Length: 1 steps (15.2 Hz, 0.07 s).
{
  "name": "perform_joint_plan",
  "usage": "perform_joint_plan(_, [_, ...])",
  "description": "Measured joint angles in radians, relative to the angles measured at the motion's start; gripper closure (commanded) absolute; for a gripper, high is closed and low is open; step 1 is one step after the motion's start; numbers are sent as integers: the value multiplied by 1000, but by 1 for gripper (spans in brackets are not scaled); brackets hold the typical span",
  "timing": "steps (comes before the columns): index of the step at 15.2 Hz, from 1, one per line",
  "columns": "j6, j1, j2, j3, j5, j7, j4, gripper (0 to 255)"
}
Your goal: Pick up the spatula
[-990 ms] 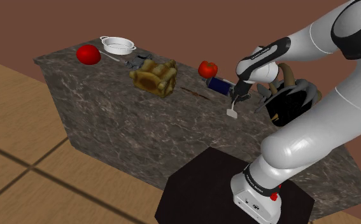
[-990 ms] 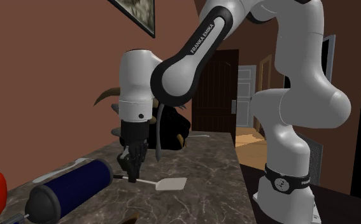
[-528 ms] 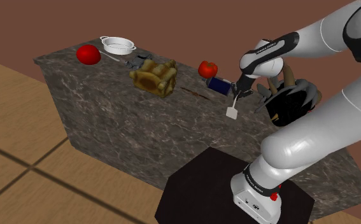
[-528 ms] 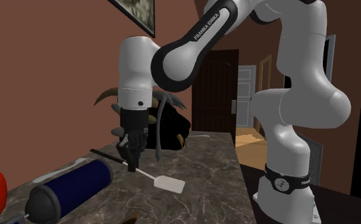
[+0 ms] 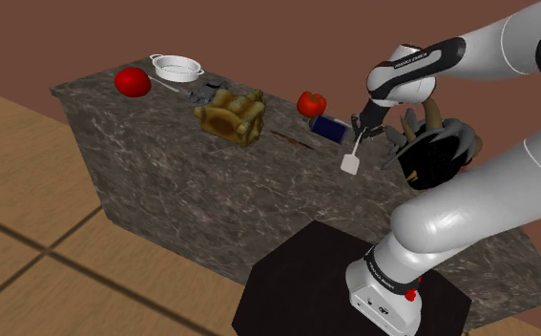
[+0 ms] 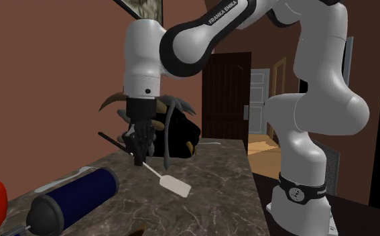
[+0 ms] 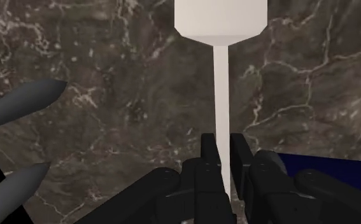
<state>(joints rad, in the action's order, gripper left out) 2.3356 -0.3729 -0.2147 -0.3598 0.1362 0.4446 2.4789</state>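
We look on a dark marbled surface point(image 5: 163, 181) in a brown-walled room. Above it our tool point(image 6: 140, 158) is clenched on the thin handle of the white spatula point(image 6: 171, 184), whose flat blade slants down toward the stone. Near it a dark blue canister point(image 6: 74, 198) lies on its side, and a black horned object point(image 6: 178, 137) stands behind the tool.

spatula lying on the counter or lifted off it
Lifted: the gripper is shut on the spatula by its handle; its white blade hangs slanted above the marble counter.
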Motion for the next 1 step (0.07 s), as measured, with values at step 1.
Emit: perform_joint_plan(1, [-10,0,-4,1,1,0,-6,255])
